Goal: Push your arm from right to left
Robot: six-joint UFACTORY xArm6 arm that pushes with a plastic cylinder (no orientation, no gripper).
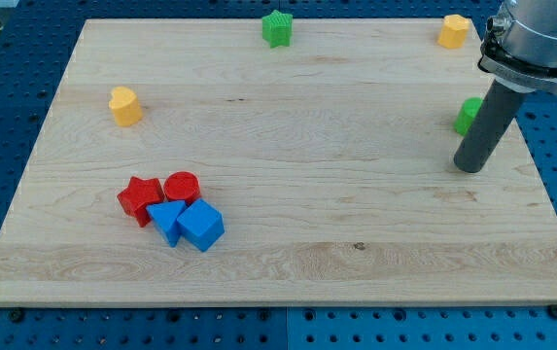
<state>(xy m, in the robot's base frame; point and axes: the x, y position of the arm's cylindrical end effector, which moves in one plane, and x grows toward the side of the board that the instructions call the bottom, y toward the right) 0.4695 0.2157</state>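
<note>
My arm (536, 34) comes in at the view's top right corner, and only its grey lower housing shows; the rest is cut off by the frame. From it the dark rod (487, 122) slants slightly down toward the view's left, and my tip (469, 167) rests on the wooden board (288, 243) near its right edge. There are no jaws on this rig, only the bare rod, and it has hold of nothing.

I count eight blocks. Two are green: a star-like one (277, 28) at the top edge, and one (467, 116) partly hidden behind the rod, just beside it on the view's left, so I cannot make out its shape or whether the rod touches it. Two are yellow: one (455, 31) at the top right near the arm, and one (124, 106) well apart on the left; both look like rounded chunks, their shapes hard to read. Two are red: a star (140, 198) and a cylinder (182, 186). Two are blue: a cube (201, 225) and a triangle-like piece (166, 220).

The red and blue four sit packed together at the lower left, touching one another, well apart from my tip. The stretch of board to the view's left of my tip is bare wood. The board lies on a blue pegboard table (6, 107).
</note>
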